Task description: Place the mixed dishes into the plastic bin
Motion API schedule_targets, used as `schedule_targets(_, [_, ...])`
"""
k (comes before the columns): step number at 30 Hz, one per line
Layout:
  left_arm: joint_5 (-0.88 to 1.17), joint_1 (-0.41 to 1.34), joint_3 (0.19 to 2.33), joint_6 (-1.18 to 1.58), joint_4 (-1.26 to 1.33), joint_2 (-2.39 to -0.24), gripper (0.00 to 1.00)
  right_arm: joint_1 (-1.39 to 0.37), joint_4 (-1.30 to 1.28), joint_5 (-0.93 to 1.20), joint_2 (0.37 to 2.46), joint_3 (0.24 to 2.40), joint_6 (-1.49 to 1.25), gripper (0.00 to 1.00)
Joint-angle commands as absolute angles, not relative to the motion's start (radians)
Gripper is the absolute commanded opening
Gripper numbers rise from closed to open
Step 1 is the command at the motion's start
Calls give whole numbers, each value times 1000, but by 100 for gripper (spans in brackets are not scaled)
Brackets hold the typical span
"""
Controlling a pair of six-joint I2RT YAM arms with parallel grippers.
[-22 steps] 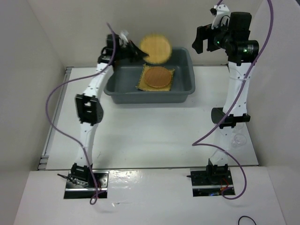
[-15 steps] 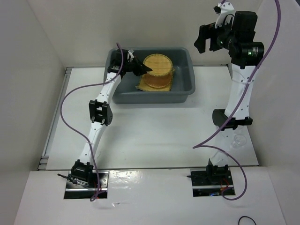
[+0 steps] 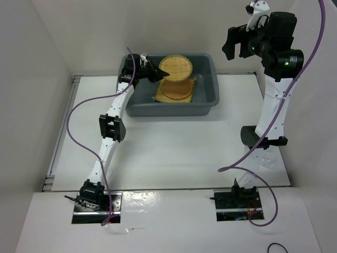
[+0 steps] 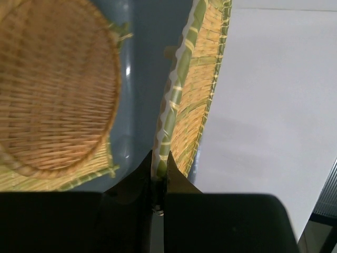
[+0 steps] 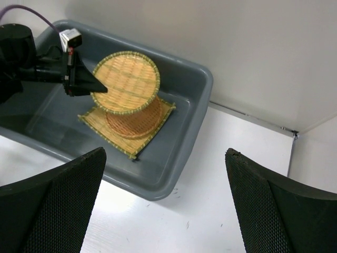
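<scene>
Left gripper is pinching the rim of the one yellow disc, holding it over the one orange-brown disc and single mat inside the bin. Right gripper is hanging wide open. One glass is sitting on the surface.

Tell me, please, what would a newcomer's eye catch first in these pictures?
The left hand pinches the round yellow disc by its rim, tilted, over the dark grey bin. Below it, an orange-brown disc lies on a square mat. The right hand hangs open, high at the far right.
</scene>
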State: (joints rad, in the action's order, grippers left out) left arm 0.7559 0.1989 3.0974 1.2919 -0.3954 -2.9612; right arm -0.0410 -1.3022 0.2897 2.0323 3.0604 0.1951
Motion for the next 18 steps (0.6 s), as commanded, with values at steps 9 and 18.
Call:
schedule_targets(9, [801,222,3131,1267,-432,-3049,1,-37,-1296,246,1991,3020,201,98])
schedule_targets(18, [801,222,3131,1240,-466,-3079,30,-37,-1296,245,1991,3011,201,98])
